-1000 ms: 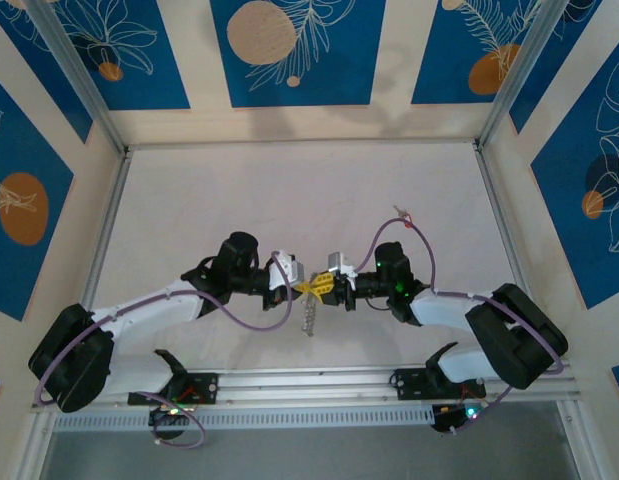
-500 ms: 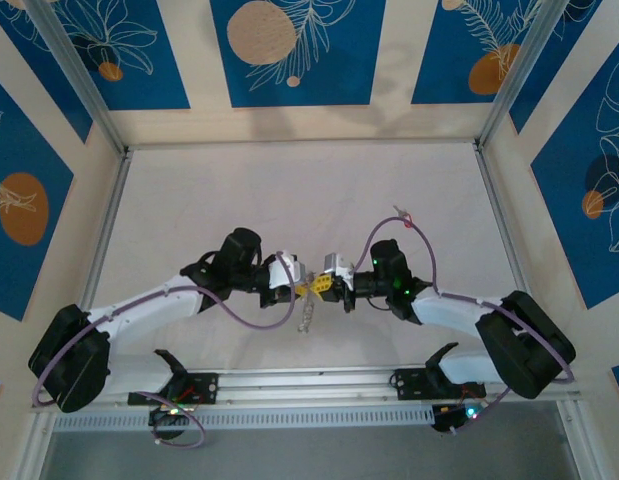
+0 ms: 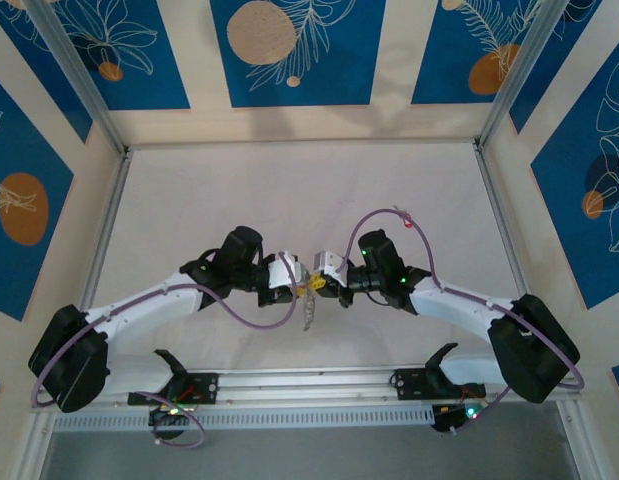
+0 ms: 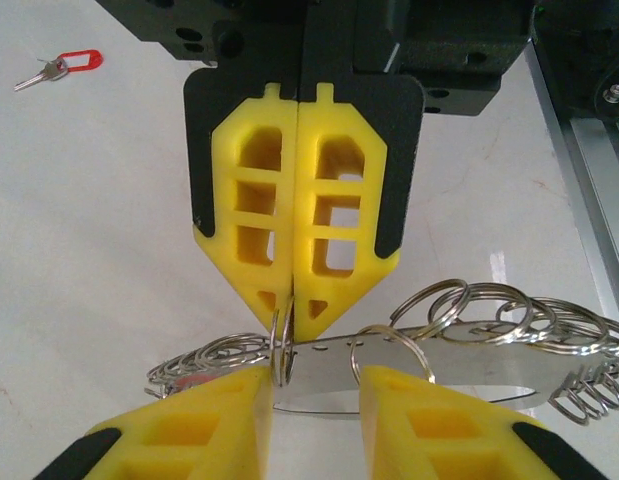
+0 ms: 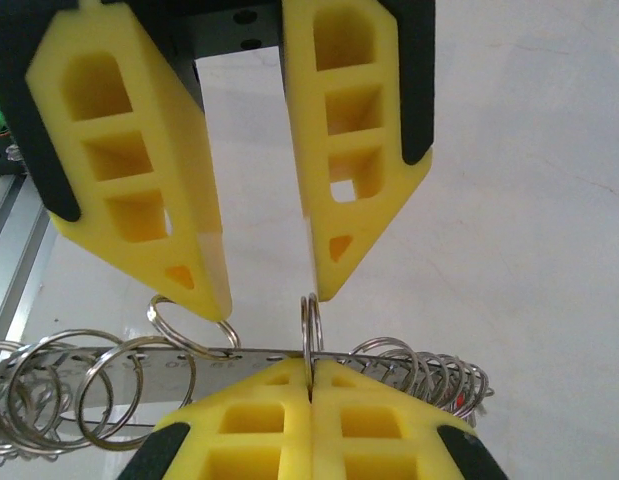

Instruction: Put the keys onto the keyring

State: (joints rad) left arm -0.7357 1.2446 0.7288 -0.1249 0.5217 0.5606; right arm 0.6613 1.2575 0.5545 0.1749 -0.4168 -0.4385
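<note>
The right gripper [image 5: 311, 378] is pressed shut on one split ring [image 5: 310, 328] threaded on a metal strip [image 4: 469, 362]. The left gripper [image 4: 316, 382] is spread astride that strip. The red-tagged keys [image 4: 61, 68], seemingly two, are seen well apart on the table [image 4: 89, 250].

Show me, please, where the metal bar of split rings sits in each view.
Top external: metal bar at centre, just below the right gripper.
Left wrist: lower right, lying crosswise.
Right wrist: bottom left, crosswise.
Shared landmark: the split ring pinched by the right gripper.
</note>
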